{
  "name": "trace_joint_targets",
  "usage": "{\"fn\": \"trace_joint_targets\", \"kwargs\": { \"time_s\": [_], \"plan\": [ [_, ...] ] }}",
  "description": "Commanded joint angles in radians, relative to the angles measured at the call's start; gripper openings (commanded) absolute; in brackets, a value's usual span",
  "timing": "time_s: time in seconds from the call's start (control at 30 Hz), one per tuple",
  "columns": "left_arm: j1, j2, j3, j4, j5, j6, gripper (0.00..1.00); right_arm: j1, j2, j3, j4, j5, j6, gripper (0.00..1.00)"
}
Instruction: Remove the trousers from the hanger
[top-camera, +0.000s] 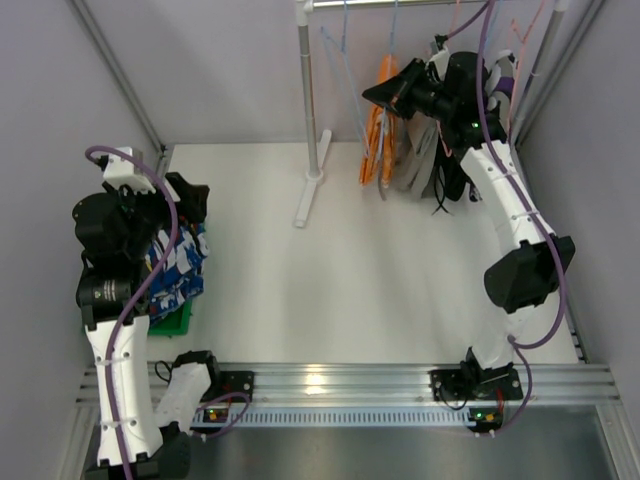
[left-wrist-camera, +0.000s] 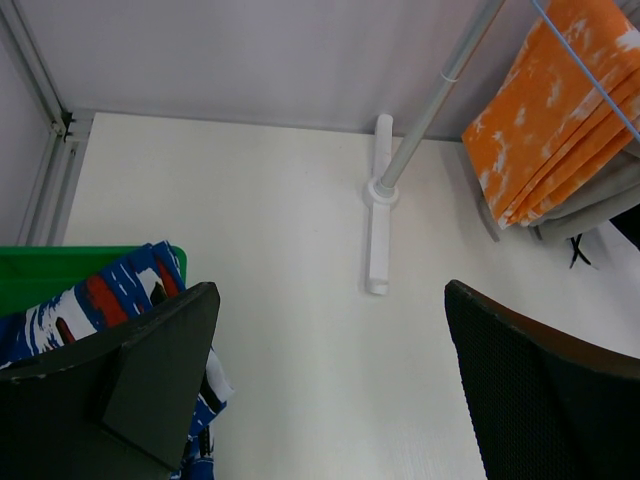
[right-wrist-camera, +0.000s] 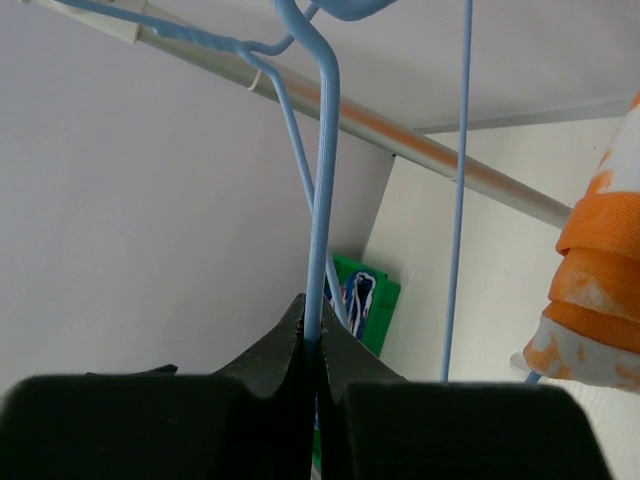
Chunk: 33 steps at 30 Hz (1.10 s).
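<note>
Clamping the blue hanger (right-wrist-camera: 322, 180) tight in the right end effector (right-wrist-camera: 318, 335), beside the orange trousers (top-camera: 378, 135) and grey trousers (top-camera: 415, 160) hung on the rail (right-wrist-camera: 430, 150): hold it upright, lift slowly, avoid snagging. Leave the left end effector (left-wrist-camera: 330, 300) spread wide above the blue trousers (left-wrist-camera: 110, 295) in the bin (left-wrist-camera: 60, 265).

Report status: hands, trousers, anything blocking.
Left hand open by blue trousers in green bin. Right hand shut on blue hanger. Orange trousers, grey trousers hanging. Nothing blocking.
</note>
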Motion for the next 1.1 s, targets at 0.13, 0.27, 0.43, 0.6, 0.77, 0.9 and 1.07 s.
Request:
{"fn": "trace_joint_targets", "kwargs": {
  "time_s": [0.13, 0.27, 0.43, 0.6, 0.77, 0.9, 1.07],
  "plan": [
    [0.003, 0.001, -0.009, 0.073, -0.002, -0.01, 0.99, -0.013, -0.092, 0.013, 0.33, -0.106, 0.056, 0.0],
    [0.003, 0.007, -0.008, 0.087, -0.004, -0.012, 0.99, -0.035, -0.099, 0.027, 0.39, -0.12, 0.085, 0.0],
    [0.003, 0.008, -0.011, 0.098, -0.002, -0.018, 0.99, -0.073, -0.103, 0.03, 0.442, -0.123, 0.15, 0.0],
    [0.0, 0.018, -0.015, 0.116, 0.007, -0.018, 0.99, -0.098, -0.128, 0.015, 0.522, -0.136, 0.22, 0.0],
    [0.003, 0.033, -0.014, 0.132, 0.04, -0.035, 0.99, -0.119, -0.157, 0.004, 0.55, -0.145, 0.26, 0.0],
    [0.003, 0.011, -0.046, 0.185, 0.085, -0.012, 0.99, -0.131, -0.223, -0.042, 0.562, -0.163, 0.289, 0.0],
    [0.003, 0.041, -0.022, 0.245, 0.149, 0.067, 0.99, -0.138, -0.338, -0.172, 0.613, -0.168, 0.343, 0.0]
  ]
}}
